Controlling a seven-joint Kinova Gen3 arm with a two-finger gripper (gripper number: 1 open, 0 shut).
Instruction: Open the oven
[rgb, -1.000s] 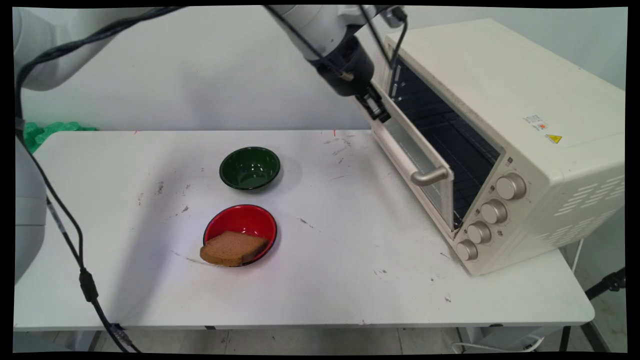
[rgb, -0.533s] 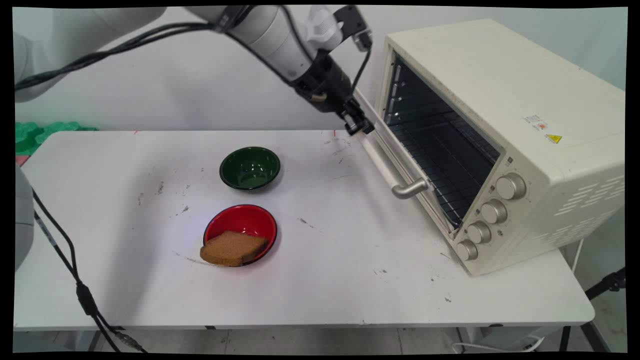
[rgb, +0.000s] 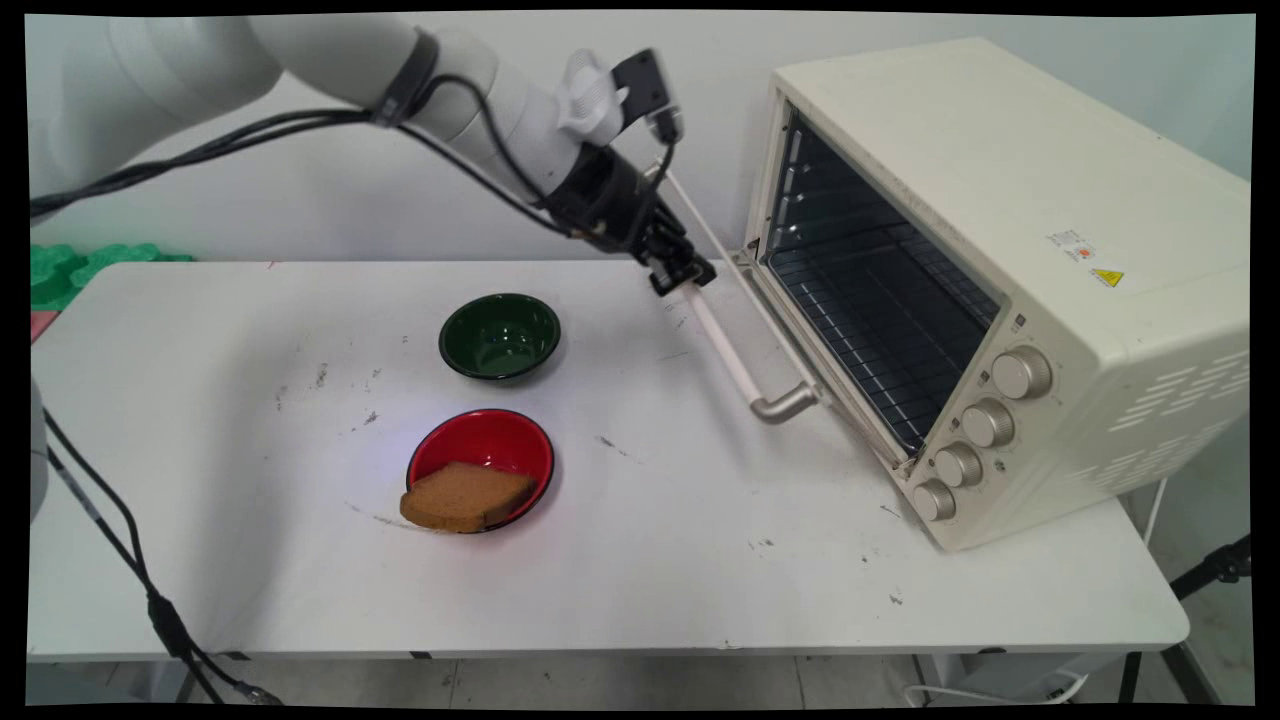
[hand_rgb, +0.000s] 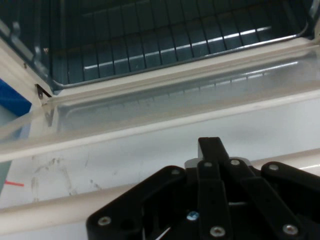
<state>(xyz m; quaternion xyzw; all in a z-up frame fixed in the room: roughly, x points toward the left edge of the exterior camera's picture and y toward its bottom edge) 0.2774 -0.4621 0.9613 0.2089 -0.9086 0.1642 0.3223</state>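
My gripper (rgb: 685, 275) is shut around the middle of the cream oven door handle (rgb: 732, 362). The handle belongs to the glass door (rgb: 775, 325) of a cream toaster oven (rgb: 1000, 200) at the table's right. The door hangs partly open, at a slant. In the hand view my gripper (hand_rgb: 210, 150) lies across the handle bar (hand_rgb: 60, 212), with the door glass (hand_rgb: 175, 100) beyond it and the dark wire rack (hand_rgb: 150, 45) inside the oven.
On the white table (rgb: 700, 560), an empty green bowl (rgb: 499, 335) sits left of the door. A red bowl (rgb: 500, 445) nearer the front holds a slice of brown bread (rgb: 465, 495). Green material (rgb: 90, 262) lies at the far left edge.
The gripper has moved down and to the left with the handle, swinging the oven door further open. The bowls and bread have not moved.
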